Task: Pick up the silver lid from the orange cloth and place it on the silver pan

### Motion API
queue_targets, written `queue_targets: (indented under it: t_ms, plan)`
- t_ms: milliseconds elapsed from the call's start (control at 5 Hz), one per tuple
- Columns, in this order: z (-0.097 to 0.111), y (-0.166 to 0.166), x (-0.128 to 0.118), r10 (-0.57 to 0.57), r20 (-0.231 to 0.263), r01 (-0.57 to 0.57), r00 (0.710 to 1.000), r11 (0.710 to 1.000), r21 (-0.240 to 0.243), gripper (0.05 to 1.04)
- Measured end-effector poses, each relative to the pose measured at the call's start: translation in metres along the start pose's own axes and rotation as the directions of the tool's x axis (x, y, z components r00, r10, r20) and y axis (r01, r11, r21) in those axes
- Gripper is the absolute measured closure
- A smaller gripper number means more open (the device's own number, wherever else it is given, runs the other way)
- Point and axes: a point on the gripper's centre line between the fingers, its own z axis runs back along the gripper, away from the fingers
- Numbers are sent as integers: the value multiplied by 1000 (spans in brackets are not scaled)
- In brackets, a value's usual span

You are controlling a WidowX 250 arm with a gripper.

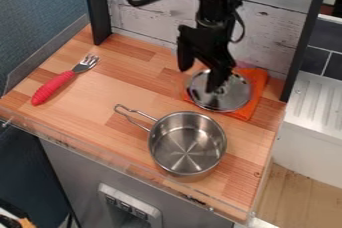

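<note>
Whitewashed planks [147,24] back the butcher-block counter [120,84] in front of you. Your black gripper [200,79] hangs near them with its fingers spread, pinching nothing that you can see. One finger overlaps the round metal lid [230,98], which lies on an orange cloth [258,83] beneath and beside it. Nearer the counter's front edge is the stainless-steel saucepan [187,144], upright and uncovered, its wire handle [137,118] angled toward the back left. Farther left, well apart, lies a red-handled fork [55,87]. As things lie, the lid is off the saucepan and ungripped. You can't tell whether that finger touches the lid, and it hides part of the lid's top. The lid covers much of the cloth, the frame's top cuts off your arm, and its dark joints blend together.
</note>
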Motion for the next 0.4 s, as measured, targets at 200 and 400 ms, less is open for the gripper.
queue_targets:
  t_ms: [200,400]
  plan:
    - [-10,-9,9,20,8,-19,1000,999,-37,84]
    - [-9,-13,19,39,34,-37,999,997,-69,84]
